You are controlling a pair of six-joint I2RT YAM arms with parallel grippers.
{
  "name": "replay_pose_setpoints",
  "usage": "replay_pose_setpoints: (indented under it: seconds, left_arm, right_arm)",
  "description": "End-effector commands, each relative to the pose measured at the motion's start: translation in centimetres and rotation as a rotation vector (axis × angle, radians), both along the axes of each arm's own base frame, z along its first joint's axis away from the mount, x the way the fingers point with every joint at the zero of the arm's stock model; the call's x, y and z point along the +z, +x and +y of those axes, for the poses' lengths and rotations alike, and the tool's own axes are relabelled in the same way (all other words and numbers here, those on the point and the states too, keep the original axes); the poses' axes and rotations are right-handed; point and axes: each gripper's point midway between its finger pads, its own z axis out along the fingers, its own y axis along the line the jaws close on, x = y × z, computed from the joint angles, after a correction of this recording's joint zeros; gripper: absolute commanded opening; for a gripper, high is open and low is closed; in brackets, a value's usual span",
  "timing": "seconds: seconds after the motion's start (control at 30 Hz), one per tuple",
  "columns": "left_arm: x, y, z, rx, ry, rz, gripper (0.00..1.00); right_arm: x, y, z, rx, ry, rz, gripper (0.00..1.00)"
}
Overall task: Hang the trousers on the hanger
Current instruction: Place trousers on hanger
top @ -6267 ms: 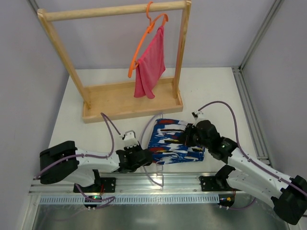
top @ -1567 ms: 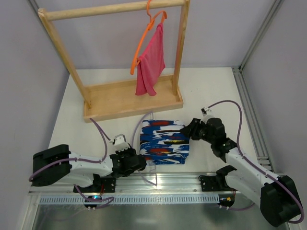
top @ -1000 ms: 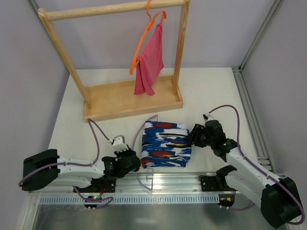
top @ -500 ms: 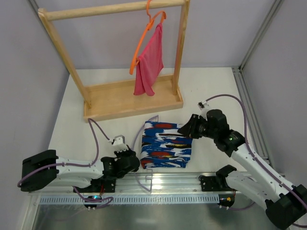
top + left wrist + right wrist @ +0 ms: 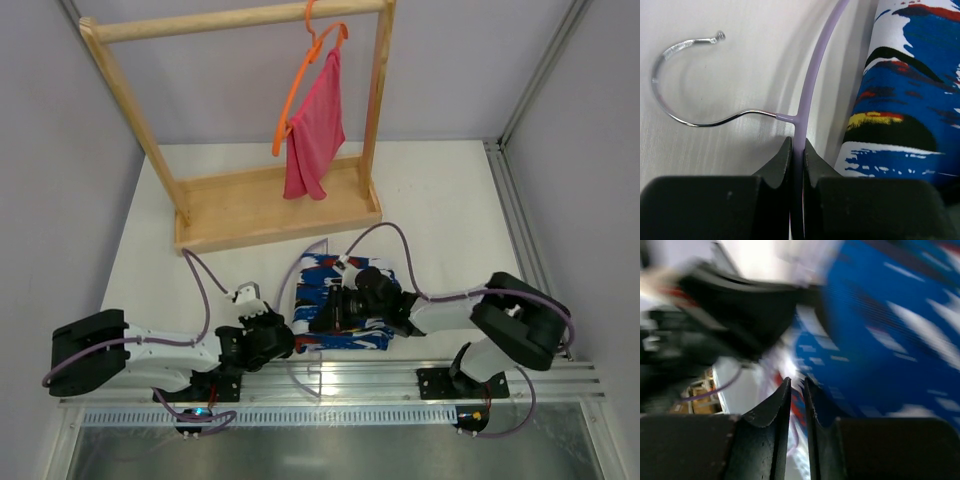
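Observation:
The trousers [image 5: 350,272], folded in a blue, white, red and black print, lie on the table near the front edge. The lilac hanger [image 5: 288,280] lies along their left side. In the left wrist view the hanger's arm [image 5: 814,75] and metal hook [image 5: 670,102] rest on the table beside the trousers [image 5: 910,100]. My left gripper [image 5: 797,144] is shut on the hanger just below the hook's stem; it also shows in the top view [image 5: 283,343]. My right gripper [image 5: 328,316] lies low across the trousers, tips at their left part. Its view is blurred; its jaws [image 5: 798,385] are almost together with nothing seen between them, over the trousers [image 5: 890,315].
A wooden clothes rack [image 5: 275,210] stands at the back, with an orange hanger [image 5: 300,85] carrying a pink cloth [image 5: 315,135]. A metal rail [image 5: 330,385] runs along the near edge. Purple cables loop beside both arms.
My right arm has swung from the trousers' right edge, leftward and down across them. The left gripper has kept its hold on the hanger and shifted it a little left.

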Motion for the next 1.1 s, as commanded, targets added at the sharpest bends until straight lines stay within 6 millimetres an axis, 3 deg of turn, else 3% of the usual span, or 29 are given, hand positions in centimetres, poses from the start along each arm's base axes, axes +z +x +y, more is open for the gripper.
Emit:
replay_pose_setpoints:
  seconds: [0.0,0.1,0.2,0.23,0.3,0.33,0.47,0.57,0.67,0.7,0.83,0.9,1.03,1.07]
  left_arm:
    - [-2.1,-1.0,2.2,0.01,0.11,0.065,0.0]
    - [-1.8,-1.0,2.1,0.012,0.111,0.063,0.0]
    - [-1.7,-1.0,2.3,0.016,0.105,0.06,0.0]
    - [-1.7,-1.0,2.3,0.016,0.094,0.059,0.0]
    - [-1.6,-1.0,2.3,0.015,0.086,0.056,0.0]
    - [-1.6,-1.0,2.3,0.015,0.083,0.055,0.0]
    - [-1.6,-1.1,2.6,0.018,0.079,0.056,0.0]
    - [-1.6,-1.1,2.5,0.017,0.075,0.056,0.0]
    - [-1.5,-1.0,2.4,0.018,0.076,0.055,0.0]
    - [-1.5,-1.0,2.5,0.019,0.076,0.054,0.0]
    - [-1.6,-1.0,2.5,0.021,0.075,0.053,0.0]
    - [-1.6,-1.0,2.6,0.025,0.078,0.054,0.0]
    - [-1.6,-1.0,2.5,0.025,0.076,0.057,0.0]
    - [-1.7,-1.0,2.5,0.026,0.078,0.058,0.0]
  right_arm:
    - [-4.2,-1.5,-1.3,-0.038,0.099,0.085,0.18]
    - [-5.6,-2.4,-2.1,-0.045,0.103,0.138,0.17]
    - [-5.2,-2.7,-2.3,-0.036,0.096,0.136,0.16]
    - [-3.9,-2.5,-2.0,-0.033,0.117,0.104,0.16]
    - [-3.4,-2.3,-2.1,-0.033,0.089,0.087,0.16]
    - [-1.5,-2.0,-1.9,-0.032,0.127,0.05,0.16]
    - [1.8,-0.6,-0.7,-0.023,0.103,-0.032,0.17]
    - [3.0,0.3,0.7,-0.011,0.111,-0.047,0.17]
    - [1.4,0.2,1.0,-0.01,0.104,-0.007,0.17]
    - [-0.7,0.1,0.8,-0.033,0.075,0.039,0.17]
    - [-5.7,-1.6,-1.2,-0.066,0.064,0.141,0.17]
    - [-6.1,-2.2,-1.6,-0.06,0.088,0.15,0.17]
    - [-3.8,-1.4,-1.9,-0.078,0.067,0.092,0.17]
    - [-3.5,-1.0,-2.1,-0.088,0.031,0.06,0.25]
